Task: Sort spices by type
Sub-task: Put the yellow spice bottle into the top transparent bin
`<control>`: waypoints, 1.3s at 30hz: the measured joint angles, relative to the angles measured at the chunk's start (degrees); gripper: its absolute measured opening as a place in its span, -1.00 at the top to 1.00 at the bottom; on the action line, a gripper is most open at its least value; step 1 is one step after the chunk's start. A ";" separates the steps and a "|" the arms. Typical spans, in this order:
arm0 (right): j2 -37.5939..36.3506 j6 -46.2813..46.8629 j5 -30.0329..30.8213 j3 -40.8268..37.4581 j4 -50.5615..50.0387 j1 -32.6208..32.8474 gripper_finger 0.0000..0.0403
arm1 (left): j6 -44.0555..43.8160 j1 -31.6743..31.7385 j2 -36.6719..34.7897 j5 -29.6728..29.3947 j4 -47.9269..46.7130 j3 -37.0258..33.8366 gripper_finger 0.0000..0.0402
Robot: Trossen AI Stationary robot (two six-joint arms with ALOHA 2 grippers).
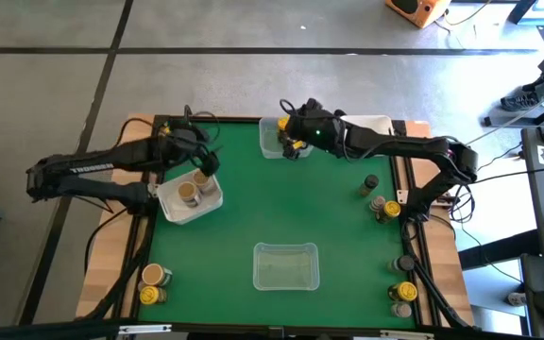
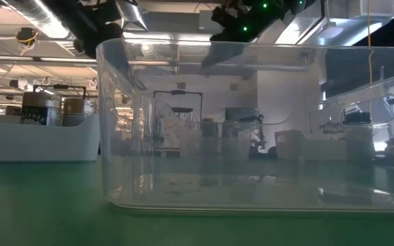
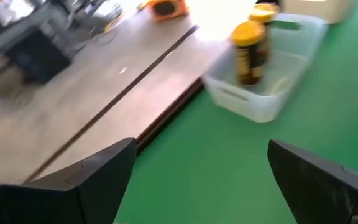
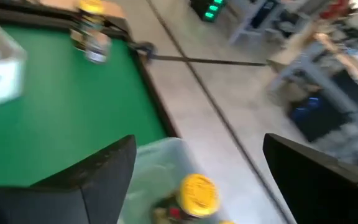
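Left tool [image 1: 206, 159] spread wide, holding nothing, above the white tub [image 1: 189, 196]; two tan-lidded jars [image 1: 193, 187] sit just below it. Right tool [image 1: 289, 144] equally wide, empty, over the far clear tub [image 1: 270, 142]; yellow-lidded jar [image 4: 197, 192] directly beneath. Remaining jars [image 1: 153, 284] stand along the table [image 1: 281, 208] edges.

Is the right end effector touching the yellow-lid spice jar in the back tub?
Apart. The right wrist view shows the right end effector open above the yellow-lid spice jar, the jar sitting in the tub clear of both fingers.
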 joint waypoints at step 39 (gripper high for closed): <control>0.02 7.37 -0.76 -0.02 -14.81 -3.30 -0.74 | -4.46 33.77 31.74 2.33 -37.51 17.49 -0.81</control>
